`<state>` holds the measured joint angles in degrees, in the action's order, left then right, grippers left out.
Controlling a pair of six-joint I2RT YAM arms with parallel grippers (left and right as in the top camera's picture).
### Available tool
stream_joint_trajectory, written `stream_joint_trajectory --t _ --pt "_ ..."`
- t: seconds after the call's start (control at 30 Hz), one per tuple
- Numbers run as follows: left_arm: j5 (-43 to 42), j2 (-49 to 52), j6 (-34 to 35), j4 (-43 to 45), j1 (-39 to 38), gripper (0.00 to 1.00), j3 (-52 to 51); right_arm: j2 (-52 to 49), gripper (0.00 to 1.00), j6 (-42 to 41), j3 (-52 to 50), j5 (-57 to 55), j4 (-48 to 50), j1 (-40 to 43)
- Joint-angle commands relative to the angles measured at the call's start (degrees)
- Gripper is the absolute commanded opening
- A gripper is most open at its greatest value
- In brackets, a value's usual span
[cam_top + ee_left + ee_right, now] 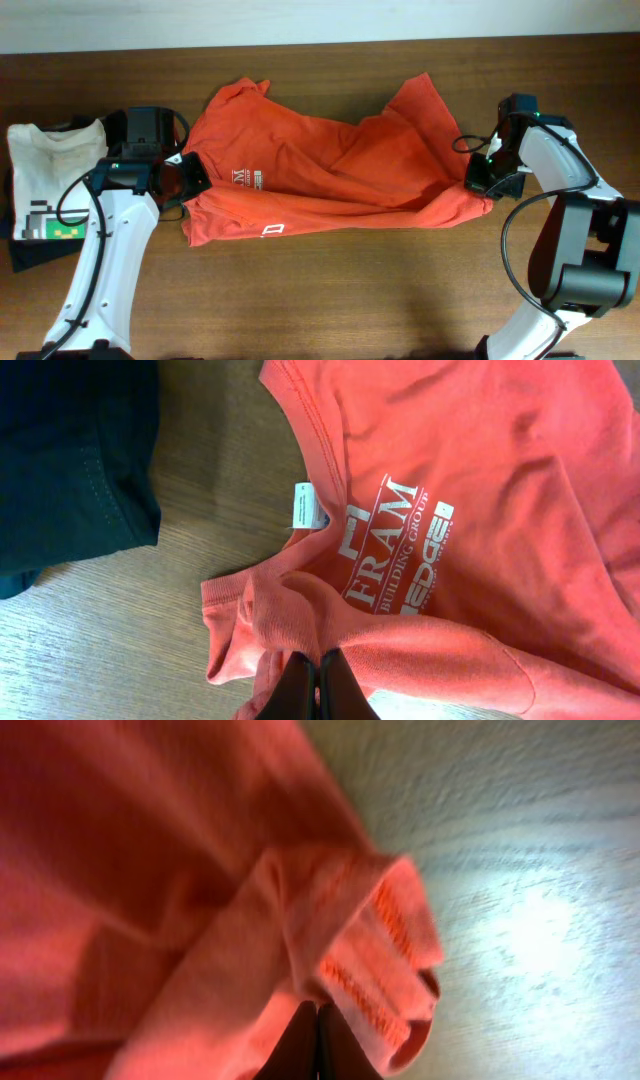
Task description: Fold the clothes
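On the left, the left gripper [190, 177] has its two fingers squeezed together on a pinch of the red-orange T-shirt [330, 170], near the neck and its small white label [308, 508]. The shirt lies across the middle of the table [350, 300], white letters [400, 550] facing up, all bumpy and wrinkled. On the right, the right gripper [482, 180] squeezes a stitched edge of it. I think this is the spreading-flat step before folding. Next, the right gripper needs to let go of the cloth.
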<state>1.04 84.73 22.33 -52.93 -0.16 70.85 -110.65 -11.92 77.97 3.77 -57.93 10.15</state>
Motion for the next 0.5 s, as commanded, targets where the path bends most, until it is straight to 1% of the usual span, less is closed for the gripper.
stream_joint_trajectory --t 0.0,0.07,0.13,0.2,0.27,0.3,0.33,0.37,0.4,0.47 --pt "-0.9 -1.2 -1.0 0.8 1.1 0.00 2.1 1.2 0.04 3.1 4.1 4.6 -6.1 1.6" --pt "-3.7 -1.5 -4.3 -1.1 2.1 0.00 7.1 5.3 0.04 3.8 12.7 4.8 -13.4 4.0" --pt "-3.7 -1.5 -6.0 -4.5 2.2 0.00 13.0 9.0 0.04 5.9 19.3 4.7 -18.6 5.7" --pt "-3.7 -1.5 -6.0 -7.4 2.2 0.00 16.8 11.6 0.04 7.2 21.4 4.4 -21.6 6.5" --pt "-3.7 -1.2 -5.9 -9.3 2.2 0.00 17.2 11.5 0.05 7.2 20.4 4.5 -22.8 6.0" --pt "-3.7 -0.9 -5.9 -10.2 2.2 0.00 17.1 11.0 0.13 7.3 18.5 4.6 -22.9 5.4" --pt "-3.7 -0.6 -5.9 -10.7 2.2 0.00 17.1 10.7 0.29 7.3 16.4 4.6 -22.5 4.5" --pt "-3.7 -0.2 -5.9 -11.0 2.2 0.00 17.1 10.5 0.41 7.2 13.7 4.6 -21.3 3.5" --pt "-3.7 0.0 -5.9 -11.1 2.2 0.00 17.1 10.3 0.47 7.2 11.0 4.6 -19.7 2.5" --pt "-3.7 1.3 -5.9 -11.3 2.2 0.00 17.1 10.0 0.49 7.0 2.0 4.6 -12.9 0.0"
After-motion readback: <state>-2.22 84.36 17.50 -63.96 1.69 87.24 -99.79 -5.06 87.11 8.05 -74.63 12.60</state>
